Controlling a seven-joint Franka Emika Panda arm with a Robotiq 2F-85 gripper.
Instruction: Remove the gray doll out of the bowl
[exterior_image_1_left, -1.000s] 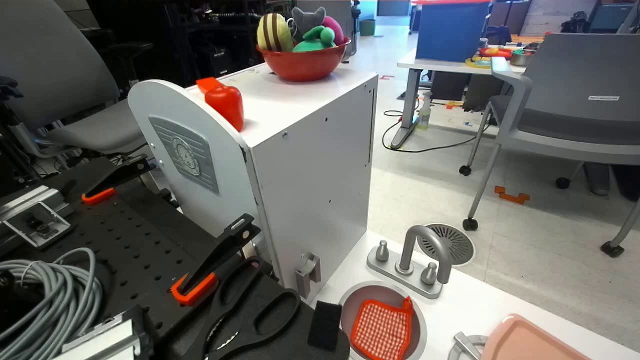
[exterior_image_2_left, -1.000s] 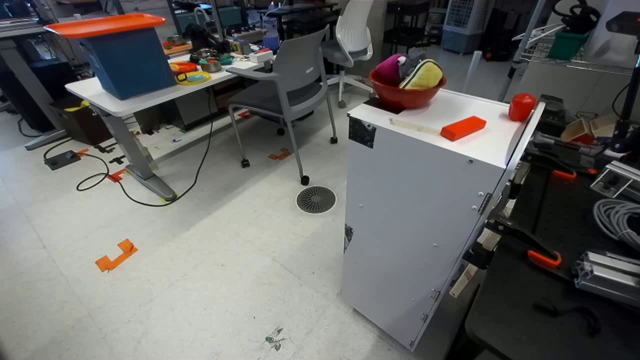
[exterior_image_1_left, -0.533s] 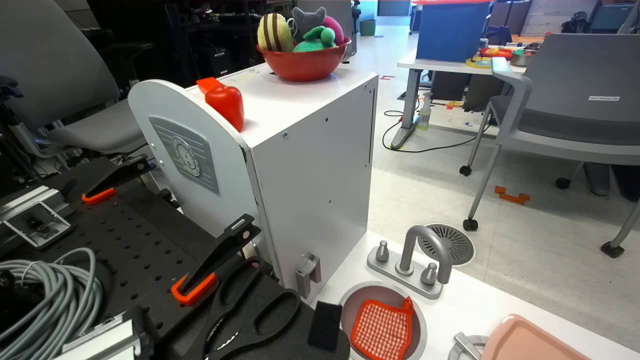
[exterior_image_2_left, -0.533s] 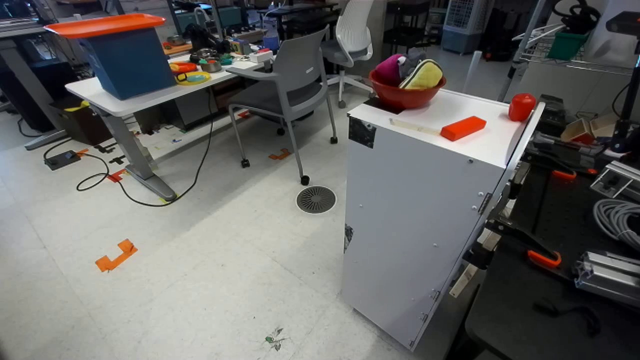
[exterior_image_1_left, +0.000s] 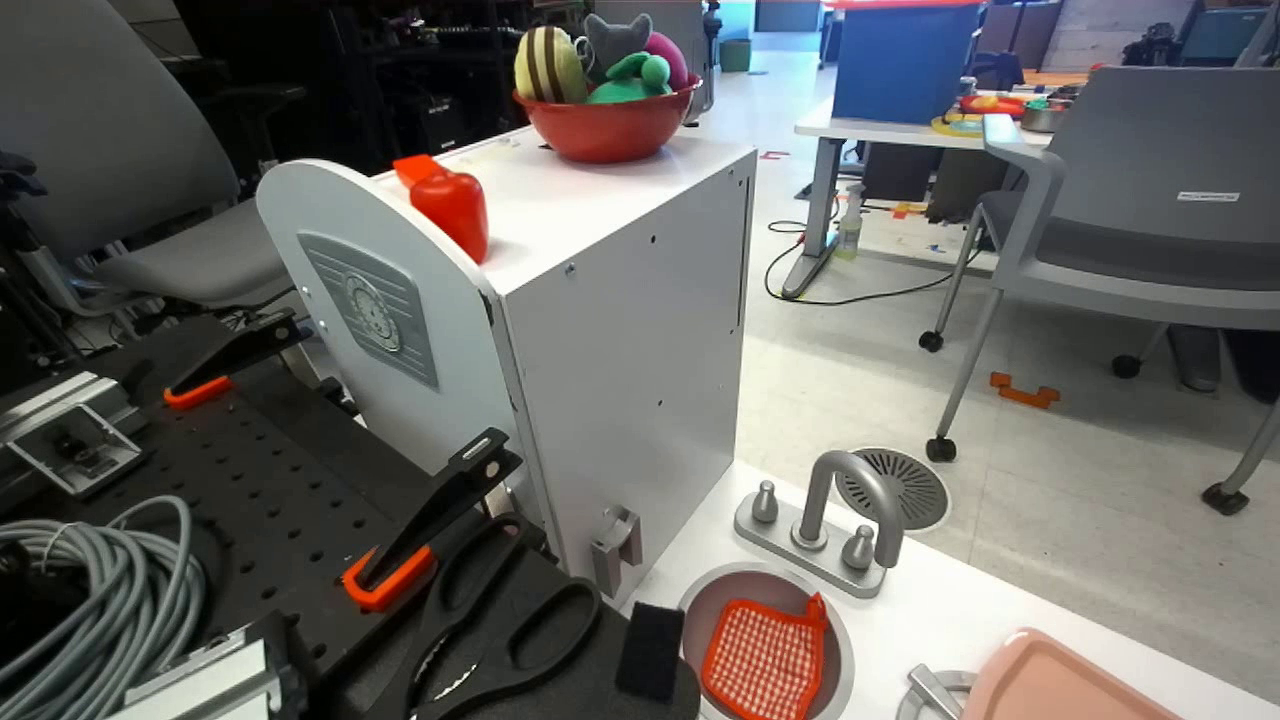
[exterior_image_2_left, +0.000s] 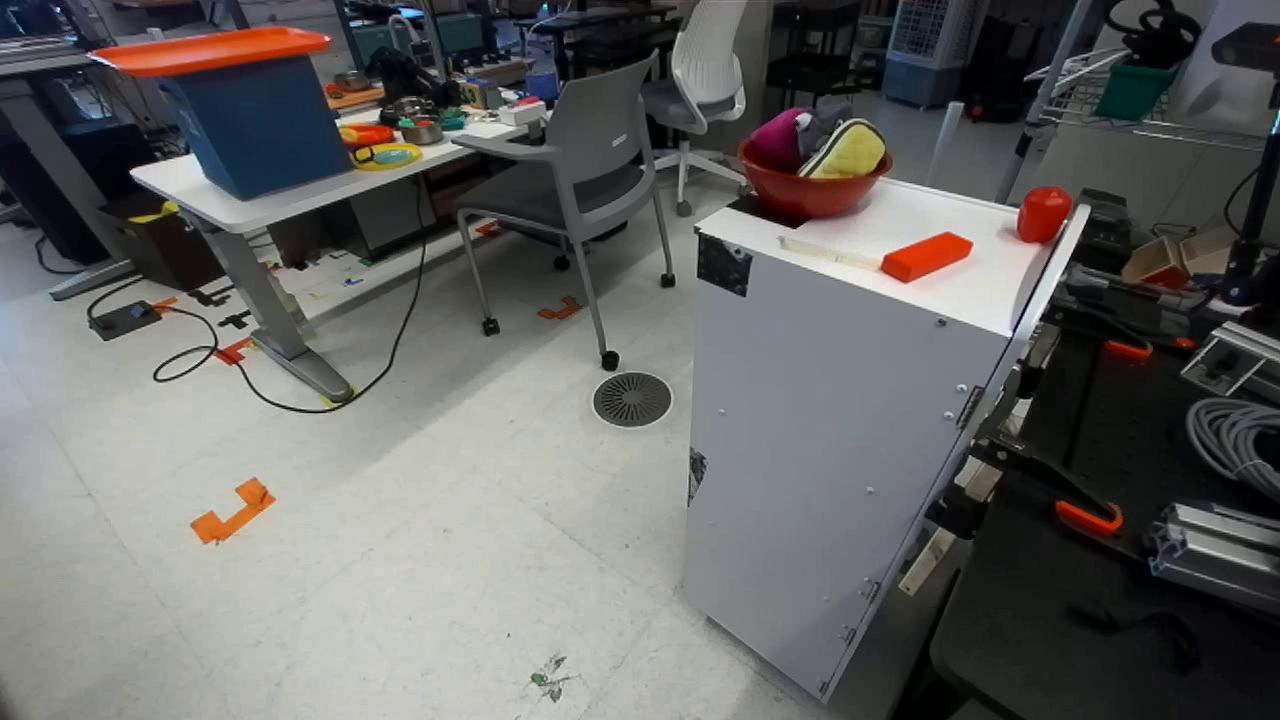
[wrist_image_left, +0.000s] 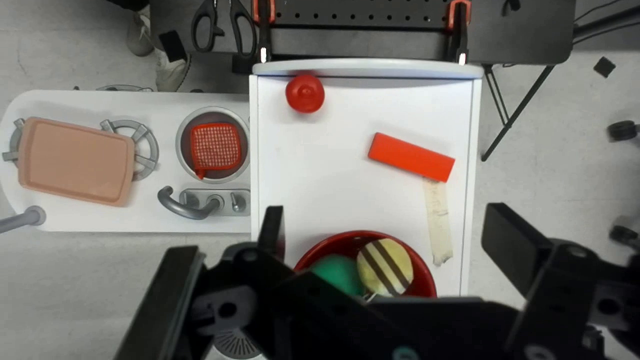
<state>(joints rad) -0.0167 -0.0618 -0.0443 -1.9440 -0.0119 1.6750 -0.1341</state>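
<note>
The red bowl (exterior_image_1_left: 605, 133) stands at the far end of the white cabinet's top; it also shows in an exterior view (exterior_image_2_left: 805, 195) and the wrist view (wrist_image_left: 345, 244). The gray doll (exterior_image_1_left: 620, 42), with two pointed ears, sits in the bowl behind a green toy (exterior_image_1_left: 632, 92). It is partly hidden in an exterior view (exterior_image_2_left: 822, 124) and out of sight in the wrist view, where my gripper's body covers part of the bowl. My gripper (wrist_image_left: 386, 220) is open and empty, above the bowl, fingers wide apart. It shows in neither exterior view.
The bowl also holds a yellow-and-black striped toy (wrist_image_left: 385, 267) and a pink toy (exterior_image_1_left: 668, 58). On the cabinet top (wrist_image_left: 320, 170) are a red rounded object (wrist_image_left: 305, 93) and an orange-red block (wrist_image_left: 411, 157). A faucet (wrist_image_left: 190, 207) and a sink stand beside the cabinet.
</note>
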